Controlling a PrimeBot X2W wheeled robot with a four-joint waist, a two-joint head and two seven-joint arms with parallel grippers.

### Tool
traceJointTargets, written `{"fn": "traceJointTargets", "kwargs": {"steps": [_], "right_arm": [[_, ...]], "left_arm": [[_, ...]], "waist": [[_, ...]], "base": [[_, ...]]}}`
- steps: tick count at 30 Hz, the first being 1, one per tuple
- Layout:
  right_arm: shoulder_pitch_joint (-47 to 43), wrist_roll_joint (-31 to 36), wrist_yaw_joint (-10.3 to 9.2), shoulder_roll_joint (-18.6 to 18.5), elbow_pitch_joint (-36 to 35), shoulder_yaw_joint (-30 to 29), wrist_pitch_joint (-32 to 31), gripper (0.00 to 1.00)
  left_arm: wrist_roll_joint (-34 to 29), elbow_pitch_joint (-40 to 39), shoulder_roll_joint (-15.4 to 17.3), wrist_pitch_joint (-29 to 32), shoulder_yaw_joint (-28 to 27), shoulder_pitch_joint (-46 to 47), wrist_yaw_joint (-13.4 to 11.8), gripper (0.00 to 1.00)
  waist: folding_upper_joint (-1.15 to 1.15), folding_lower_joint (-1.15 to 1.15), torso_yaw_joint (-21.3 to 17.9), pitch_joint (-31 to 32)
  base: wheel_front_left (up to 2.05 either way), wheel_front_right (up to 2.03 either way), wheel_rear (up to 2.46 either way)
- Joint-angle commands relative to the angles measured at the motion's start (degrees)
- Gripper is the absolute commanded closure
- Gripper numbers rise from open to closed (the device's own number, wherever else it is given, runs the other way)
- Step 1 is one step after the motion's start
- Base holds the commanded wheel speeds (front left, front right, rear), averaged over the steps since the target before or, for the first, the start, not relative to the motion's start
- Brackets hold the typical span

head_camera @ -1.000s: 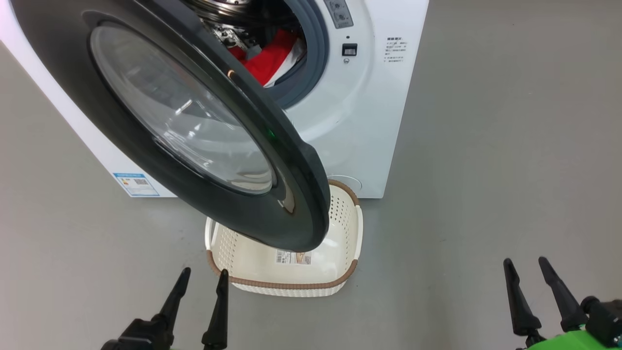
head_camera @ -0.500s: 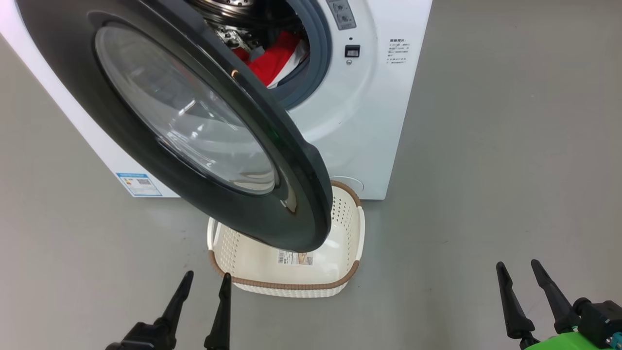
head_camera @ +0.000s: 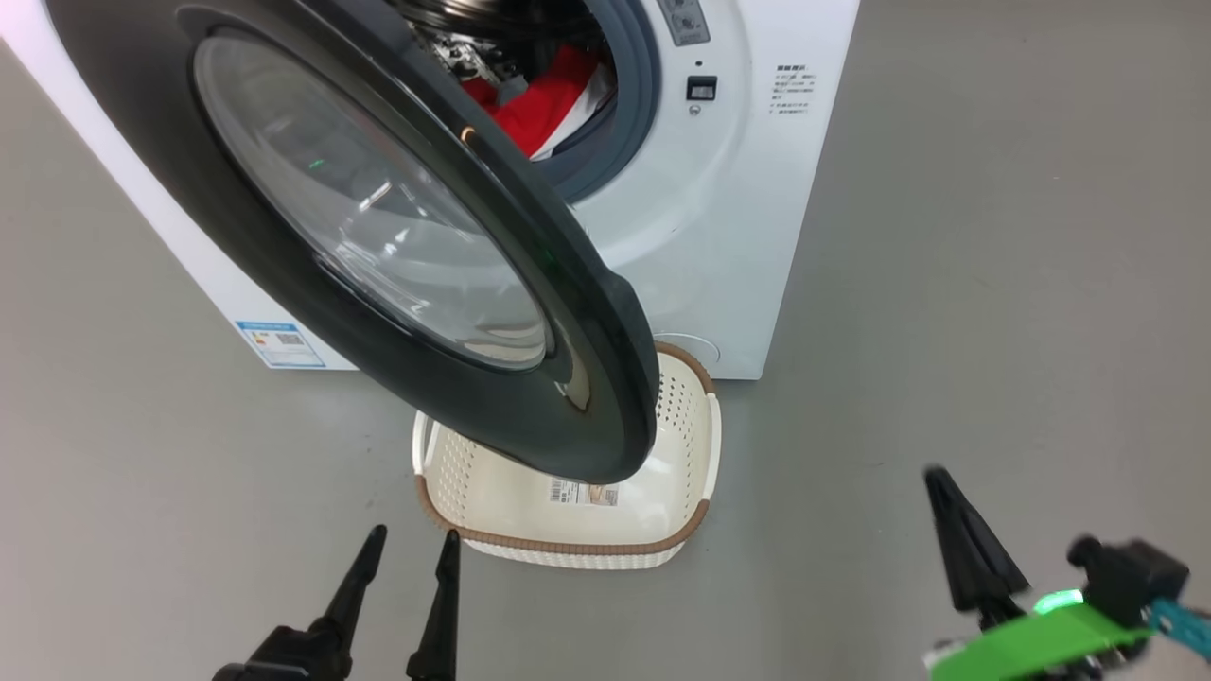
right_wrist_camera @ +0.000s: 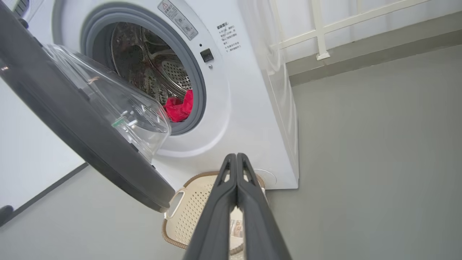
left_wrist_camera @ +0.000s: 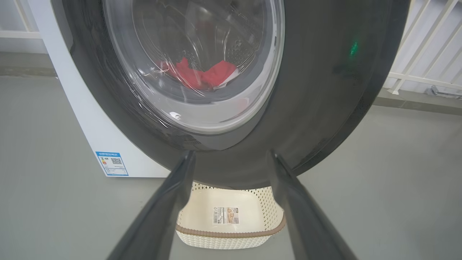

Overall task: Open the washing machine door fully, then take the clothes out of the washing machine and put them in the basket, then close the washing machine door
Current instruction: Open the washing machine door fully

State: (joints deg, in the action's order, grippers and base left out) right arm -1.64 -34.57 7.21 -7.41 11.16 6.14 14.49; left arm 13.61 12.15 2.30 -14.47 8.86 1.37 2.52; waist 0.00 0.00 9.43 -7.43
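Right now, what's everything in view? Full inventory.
washer: 1, white, on the floor, facing the robot
door: 1, black rim with clear glass, partly open, hanging over the basket
clothes: count unclear, red with white, inside the drum
basket: 1, cream with brown rim, on the floor at the washer's foot
sticker: 1, blue, washer's lower corner
floor: grey
railing: 1, white, behind the washer
left gripper: 1, black, open, near the basket
right gripper: 1, black, shut, holding nothing

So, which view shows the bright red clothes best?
The head view: the bright red clothes show directly, with white trim. The left wrist view shows them warped through the door's clear glass; the right wrist view, a small patch.
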Motion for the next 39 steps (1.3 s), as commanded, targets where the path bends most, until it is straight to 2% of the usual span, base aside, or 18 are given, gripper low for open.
{"fn": "traceJointTargets", "kwargs": {"steps": [1,5,10,17,22,26,28,34,39], "right_arm": [[3.08,-2.3,0.28,-1.36,-1.74,2.58,0.51,1.0],[8.46,-9.04,0.28,-2.55,-3.01,5.54,0.51,1.0],[15.78,-20.5,0.28,-3.77,-4.95,8.14,0.51,1.0],[25.25,-41.09,0.28,-8.03,-6.04,15.68,-0.81,1.0],[30.67,-54.77,0.28,-10.08,-4.4,18.68,-11.65,1.0],[33.65,-61.48,0.28,-10.46,-4.35,17.7,-20.5,1.0],[34.24,-62.38,0.28,-10.64,-4.14,17.34,-22.62,1.0],[36.48,-67.88,0.28,-10.75,0.06,17.25,-37.25,1.0],[38.18,-69.18,0.28,-10.38,3.38,17.64,-45.58,1.0]], "left_arm": [[-0.05,-1.45,0.58,-0.52,-1.48,1.19,-0.29,0.0],[0.18,-1.34,0.58,-0.52,-0.7,1.74,-0.33,0.0],[0.78,-1.46,0.58,-0.52,0.17,2.99,-0.49,0.0],[2.12,-1.73,0.58,-0.52,1.88,4.3,-1.08,0.0],[2.76,-1.22,0.58,-0.52,3.41,4.99,-0.89,0.0],[3.51,-1.29,0.58,-0.52,4.47,5.68,-0.99,0.0],[3.71,-1.33,0.58,-0.52,4.75,5.84,-1.02,0.0],[4.85,-1.5,0.58,-0.52,6.1,6.32,-1.33,0.0],[5.65,-1.79,0.58,-0.52,7.06,6.27,-1.66,0.0]], "waist": [[0.0,0.0,0.24,-0.22],[0.0,0.0,0.83,-1.03],[0.0,0.0,2.07,-2.52],[0.0,0.0,3.78,-4.55],[0.0,0.0,4.77,-5.58],[0.0,0.0,5.74,-6.58],[0.0,0.0,6.03,-6.84],[0.0,0.0,7.5,-7.73],[0.0,0.0,8.49,-8.07]], "base": [[0.0,0.0,0.0],[0.0,0.0,0.0],[0.0,0.0,0.0],[0.0,0.0,0.0],[0.0,0.0,0.0],[0.0,0.0,0.0],[0.0,0.0,0.0],[0.0,0.0,0.0],[0.0,0.0,0.0]]}}
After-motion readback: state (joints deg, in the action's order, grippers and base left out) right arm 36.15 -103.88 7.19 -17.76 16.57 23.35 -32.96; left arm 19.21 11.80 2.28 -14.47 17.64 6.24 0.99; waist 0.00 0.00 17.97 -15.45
